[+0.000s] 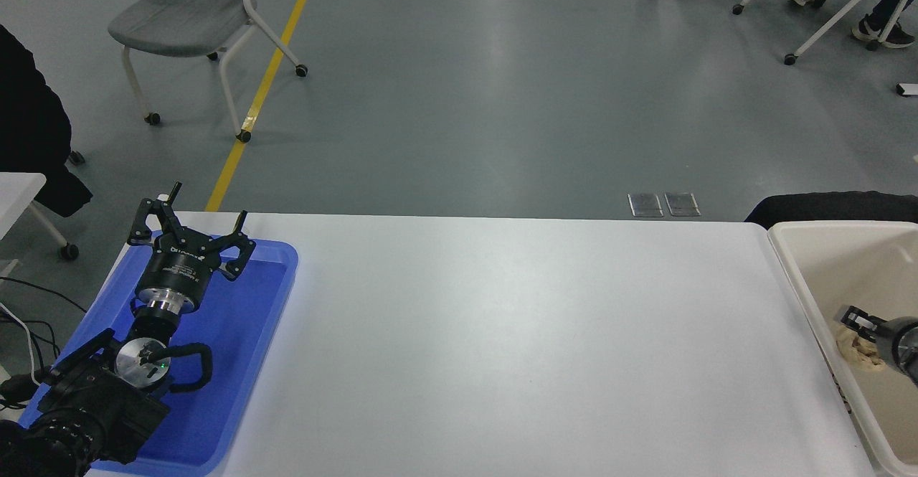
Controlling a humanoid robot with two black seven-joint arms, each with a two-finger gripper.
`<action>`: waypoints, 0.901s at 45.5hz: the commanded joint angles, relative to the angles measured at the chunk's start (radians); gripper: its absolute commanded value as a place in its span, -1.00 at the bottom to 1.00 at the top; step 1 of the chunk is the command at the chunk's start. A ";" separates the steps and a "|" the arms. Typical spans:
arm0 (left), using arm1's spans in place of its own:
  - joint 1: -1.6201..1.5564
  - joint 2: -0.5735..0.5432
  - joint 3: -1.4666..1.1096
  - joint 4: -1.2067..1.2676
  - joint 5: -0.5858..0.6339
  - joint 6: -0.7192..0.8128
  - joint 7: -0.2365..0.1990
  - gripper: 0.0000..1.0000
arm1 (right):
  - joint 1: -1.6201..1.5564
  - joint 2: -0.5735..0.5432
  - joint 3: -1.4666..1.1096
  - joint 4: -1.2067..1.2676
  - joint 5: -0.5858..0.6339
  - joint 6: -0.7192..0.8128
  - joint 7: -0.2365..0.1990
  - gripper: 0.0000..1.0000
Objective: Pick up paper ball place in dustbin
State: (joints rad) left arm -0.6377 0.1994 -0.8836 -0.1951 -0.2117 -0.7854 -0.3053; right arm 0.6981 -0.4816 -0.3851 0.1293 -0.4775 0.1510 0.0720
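Note:
The paper ball (866, 355), a tan crumpled wad, is inside the cream-white dustbin (792, 262) at the table's right end, near its left wall. My right gripper (855, 337) comes in from the right edge and reaches down into the dustbin, right at the ball and touching or nearly touching it. Part of the gripper is cut off by the picture's edge, so its hold on the ball does not show. My left gripper (204, 208) is open and empty, parked over the blue tray at the lower left.
A flat bright blue tray (237, 362) lies at the table's left end under the left arm. The white table (516, 341) stretches between tray and dustbin. Grey chairs and people's feet are on the floor beyond the far edge.

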 commanded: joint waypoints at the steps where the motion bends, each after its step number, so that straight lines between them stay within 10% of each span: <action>1: 0.000 0.000 0.000 0.000 0.000 0.000 0.000 1.00 | 0.009 -0.003 0.014 0.007 0.004 -0.005 0.002 1.00; 24: 0.001 0.000 0.000 0.000 0.000 0.000 0.000 1.00 | 0.080 -0.080 1.008 0.484 0.042 -0.007 0.000 1.00; 41: 0.001 0.000 0.000 -0.003 0.000 0.000 0.000 1.00 | 0.060 0.170 1.192 0.493 0.660 0.116 0.008 1.00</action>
State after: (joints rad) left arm -0.6365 0.1997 -0.8836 -0.1947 -0.2119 -0.7854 -0.3053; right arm 0.7727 -0.4206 0.6603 0.5877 -0.1389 0.1800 0.0766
